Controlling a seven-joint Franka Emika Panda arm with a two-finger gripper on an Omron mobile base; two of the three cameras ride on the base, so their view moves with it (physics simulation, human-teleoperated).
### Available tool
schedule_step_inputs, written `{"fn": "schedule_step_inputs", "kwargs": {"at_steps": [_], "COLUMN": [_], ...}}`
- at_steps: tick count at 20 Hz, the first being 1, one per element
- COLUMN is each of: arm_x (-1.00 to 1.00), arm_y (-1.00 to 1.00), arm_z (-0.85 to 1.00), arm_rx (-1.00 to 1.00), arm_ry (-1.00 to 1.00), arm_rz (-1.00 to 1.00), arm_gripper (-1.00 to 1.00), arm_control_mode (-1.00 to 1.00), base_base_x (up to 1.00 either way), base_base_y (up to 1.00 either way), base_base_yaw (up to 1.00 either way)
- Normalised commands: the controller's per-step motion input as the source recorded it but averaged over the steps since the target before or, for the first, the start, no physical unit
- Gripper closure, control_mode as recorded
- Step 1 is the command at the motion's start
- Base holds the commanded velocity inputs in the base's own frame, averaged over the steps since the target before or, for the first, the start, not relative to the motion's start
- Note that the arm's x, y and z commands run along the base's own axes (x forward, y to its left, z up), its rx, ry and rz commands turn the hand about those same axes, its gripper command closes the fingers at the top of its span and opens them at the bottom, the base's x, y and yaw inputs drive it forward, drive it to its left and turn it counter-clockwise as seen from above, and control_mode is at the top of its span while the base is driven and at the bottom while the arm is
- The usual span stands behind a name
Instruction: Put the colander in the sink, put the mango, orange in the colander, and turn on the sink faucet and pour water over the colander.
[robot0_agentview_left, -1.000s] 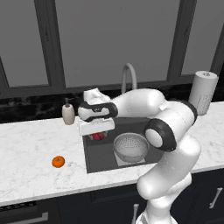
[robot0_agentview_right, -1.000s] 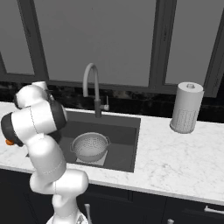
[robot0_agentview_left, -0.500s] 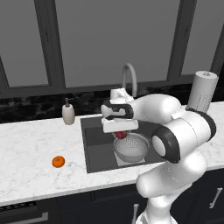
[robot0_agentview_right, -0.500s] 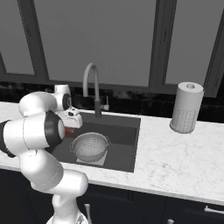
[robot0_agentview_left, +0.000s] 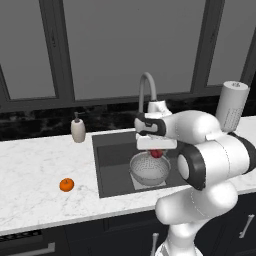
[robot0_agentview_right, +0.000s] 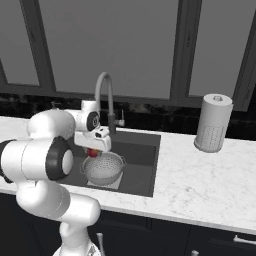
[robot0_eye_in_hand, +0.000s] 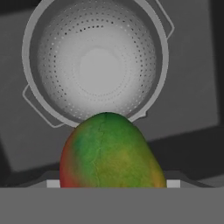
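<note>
Directly above the colander (robot0_eye_in_hand: 96, 61), the end effector (robot0_agentview_left: 156, 150) holds the mango (robot0_eye_in_hand: 111, 151) clamped over the bowl's rim. That colander stands in the sink (robot0_agentview_left: 112, 160) below the sink faucet (robot0_agentview_left: 146, 89). Left on the white marble table (robot0_agentview_left: 35, 175) lies the orange (robot0_agentview_left: 66, 185), under dark windows.

The mango (robot0_eye_in_hand: 109, 151) is green across its middle, yellowing to one side, with dark red along its edge. The colander (robot0_eye_in_hand: 96, 61) is pale silvery grey, dotted all over with rings of small dark holes. The sink (robot0_agentview_left: 112, 160) is dark grey with a lighter grey square at the bottom. The orange (robot0_agentview_left: 66, 185) is plain bright orange. The tabletop (robot0_agentview_right: 200, 175) is white marble with faint grey veins. The soap bottle (robot0_agentview_left: 78, 130) is beige.
</note>
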Motion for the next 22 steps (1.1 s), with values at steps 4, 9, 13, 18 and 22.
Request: {"fn": "schedule_step_inputs", "kwargs": {"at_steps": [4, 9, 13, 18, 22], "arm_x": [0.0, 0.0, 0.0, 0.0, 0.04], "arm_y": [-0.07, -0.01, -0.01, 0.0, 0.0], "arm_z": [-0.05, -0.18, -0.26, -0.23, -0.23], "arm_rx": [0.0, 0.0, 0.0, 0.0, 0.0], "arm_ry": [0.0, 0.0, 0.0, 0.0, 0.0], "arm_rz": [-0.08, -0.07, -0.06, -0.06, -0.05], "arm_gripper": [1.0, 1.0, 1.0, 1.0, 1.0], "arm_control_mode": [-1.0, -1.0, -1.0, -1.0, -1.0], "base_base_x": [0.0, 0.0, 0.0, 0.0, 0.0], "base_base_y": [0.0, 0.0, 0.0, 0.0, 0.0], "base_base_yaw": [0.0, 0.0, 0.0, 0.0, 0.0]}}
